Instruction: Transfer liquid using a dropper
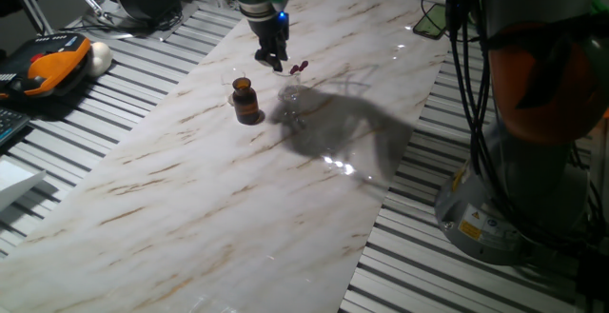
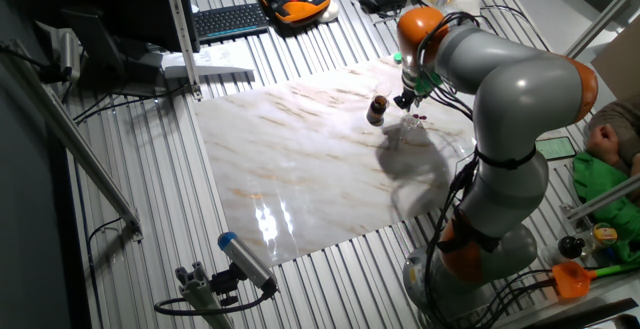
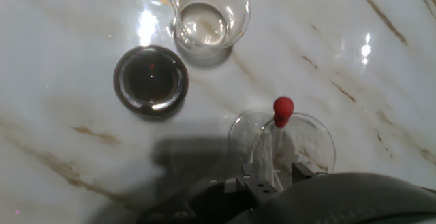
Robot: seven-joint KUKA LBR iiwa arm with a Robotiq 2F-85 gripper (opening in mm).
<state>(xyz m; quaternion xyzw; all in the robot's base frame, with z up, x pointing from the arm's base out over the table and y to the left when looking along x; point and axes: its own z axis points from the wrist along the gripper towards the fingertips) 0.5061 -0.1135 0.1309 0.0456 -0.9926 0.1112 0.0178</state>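
Gripper [image 3: 276, 176]: part open, empty, dropper [image 3: 278, 132] with red bulb just in front, in a clear glass dish [image 3: 313, 139]. Brown bottle [image 3: 150, 80] and glass beaker [image 3: 208, 16] nearby on marble bench [image 3: 381, 67].

no legible text, labels, brands or numbers anywhere

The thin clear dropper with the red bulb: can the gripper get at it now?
Probably yes. In the hand view the dropper stands in a clear glass container right before the gripper; nothing lies between them.
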